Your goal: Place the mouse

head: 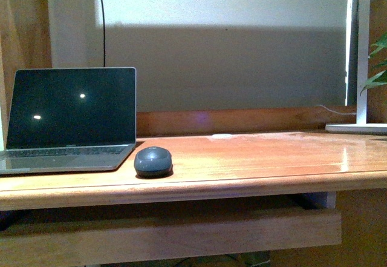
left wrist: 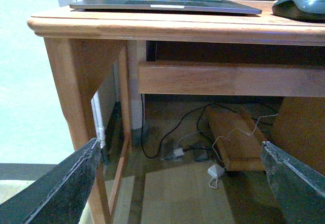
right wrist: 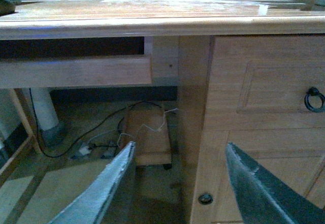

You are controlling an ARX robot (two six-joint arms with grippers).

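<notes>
One mouse (head: 152, 161) sits just beside the open laptop (head: 68, 121) on the desk (head: 260, 158).

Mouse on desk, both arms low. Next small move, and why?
Probably raise the left gripper toward the small dark grey oval mouse. It sits untouched near the wooden desk's front edge, right of the open grey laptop; both grippers, right gripper included, hang open and empty below desktop level.
</notes>
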